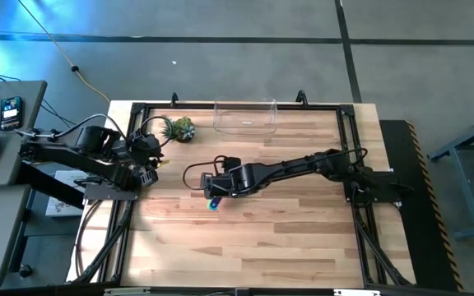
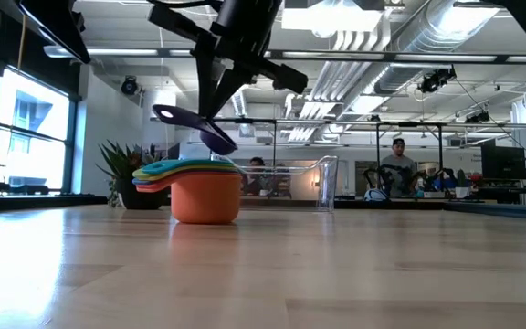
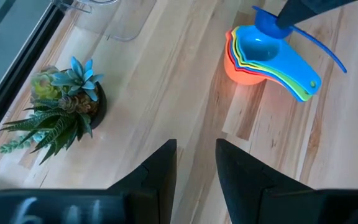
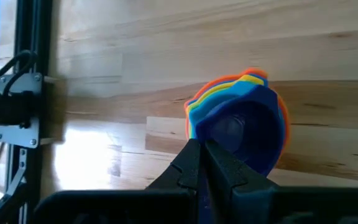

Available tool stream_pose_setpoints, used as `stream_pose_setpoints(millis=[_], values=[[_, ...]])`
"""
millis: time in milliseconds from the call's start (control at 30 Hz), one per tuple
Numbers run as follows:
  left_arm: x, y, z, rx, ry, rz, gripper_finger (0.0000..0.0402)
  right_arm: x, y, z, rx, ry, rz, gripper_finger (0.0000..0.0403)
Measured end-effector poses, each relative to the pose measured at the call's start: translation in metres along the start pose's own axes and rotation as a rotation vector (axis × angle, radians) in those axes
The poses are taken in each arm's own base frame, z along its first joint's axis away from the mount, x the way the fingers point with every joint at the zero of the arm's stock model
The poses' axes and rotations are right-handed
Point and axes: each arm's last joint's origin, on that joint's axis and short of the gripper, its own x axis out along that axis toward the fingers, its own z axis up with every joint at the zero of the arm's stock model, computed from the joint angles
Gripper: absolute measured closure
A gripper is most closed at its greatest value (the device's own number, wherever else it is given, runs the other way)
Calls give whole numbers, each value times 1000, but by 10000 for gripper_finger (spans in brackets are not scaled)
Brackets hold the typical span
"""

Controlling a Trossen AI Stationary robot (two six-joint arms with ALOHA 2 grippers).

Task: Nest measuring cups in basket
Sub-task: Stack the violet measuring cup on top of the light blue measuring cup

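Right gripper [image 4: 201, 163], jaws closed on the purple cup [image 2: 199, 126], tilts it over the nested stack [image 2: 194, 187] mid-table; basket [image 1: 245, 117] at the far edge. Level the cup, then lower. Left gripper [image 3: 194, 171], narrowly parted, waits near the table's left edge.

Counted items on the table

One nested stack of measuring cups [image 3: 263, 59] is seen with one purple cup [image 2: 194, 123] above it; one basket [image 1: 245, 117], one plant [image 1: 183, 128], two grippers

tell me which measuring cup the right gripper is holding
The purple cup, pinched by its handle in the right gripper and tilted above the stack; the others sit nested on the table.
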Motion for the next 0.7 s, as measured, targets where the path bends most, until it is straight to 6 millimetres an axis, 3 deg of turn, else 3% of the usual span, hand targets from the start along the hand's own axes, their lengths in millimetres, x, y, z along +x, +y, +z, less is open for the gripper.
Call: stream_pose_setpoints(millis=[700], values=[[0,0,0,1,0,0,298,14,0,8,-48,34,-16,398]])
